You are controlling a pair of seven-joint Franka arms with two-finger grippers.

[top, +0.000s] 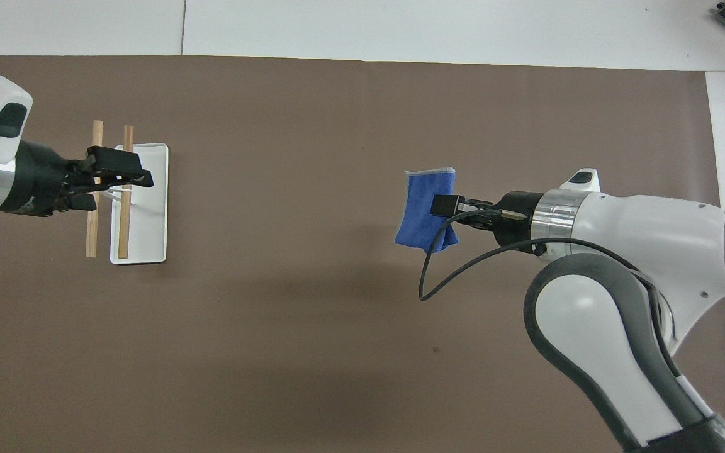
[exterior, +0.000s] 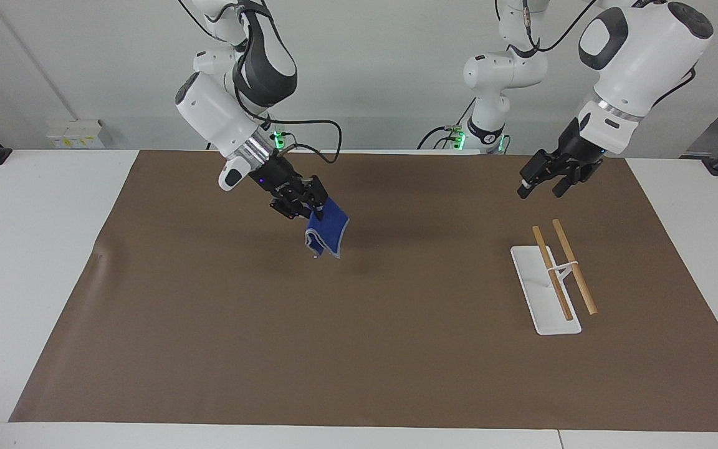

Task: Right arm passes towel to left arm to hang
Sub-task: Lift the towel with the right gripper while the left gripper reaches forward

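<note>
The royal-blue towel [exterior: 326, 234] with a light-grey edge hangs folded from my right gripper [exterior: 309, 209], which is shut on its upper edge and holds it in the air over the middle of the brown mat. It also shows in the overhead view [top: 422, 211], held by the right gripper [top: 445, 206]. My left gripper [exterior: 540, 190] is open and empty, raised in the air about over the rack; in the overhead view the left gripper [top: 141, 176] covers part of the rods. The two grippers are far apart.
The rack has a white base [exterior: 536, 293] and two wooden rods [exterior: 574, 265] on a white stand, and stands toward the left arm's end of the table; the white base [top: 148, 214] and the rods [top: 92, 220] also show from overhead. A brown mat [exterior: 359, 349] covers the table.
</note>
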